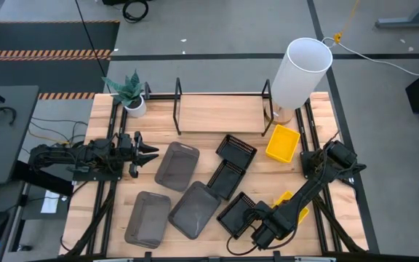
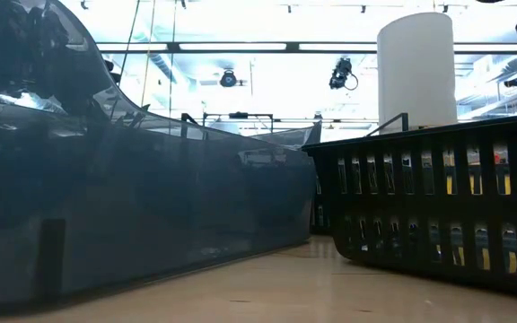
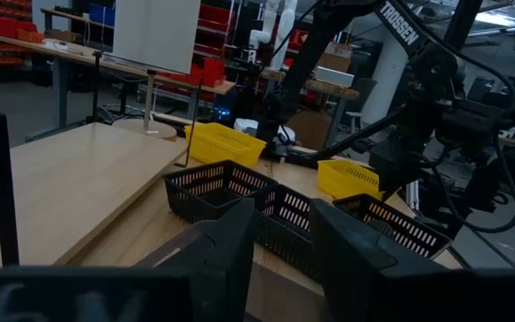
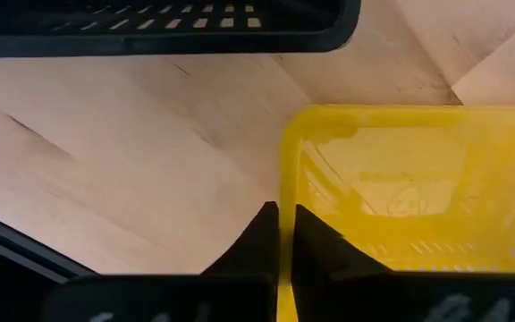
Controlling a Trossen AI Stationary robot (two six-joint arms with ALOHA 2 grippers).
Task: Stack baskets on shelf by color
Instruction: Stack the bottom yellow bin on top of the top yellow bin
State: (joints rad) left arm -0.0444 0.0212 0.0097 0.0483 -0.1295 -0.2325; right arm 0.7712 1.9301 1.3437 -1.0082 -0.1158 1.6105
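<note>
Right hand (image 4: 281,234) pinched shut low at the front; left hand (image 1: 148,153) spread, waiting.

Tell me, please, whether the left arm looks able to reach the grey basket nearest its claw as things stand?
Probably yes. The left claw hangs open right beside that grey basket, and nothing lies between them; the basket's rim on that side looks uncovered.

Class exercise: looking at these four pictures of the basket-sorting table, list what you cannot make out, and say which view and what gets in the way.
- Second yellow basket: high view, mostly hidden under the right arm.
- Same basket: right wrist view, cut off by the picture's edge; right gripper shut on its wall.
- Shelf: low view, blocked by a grey basket and a black basket.
</note>
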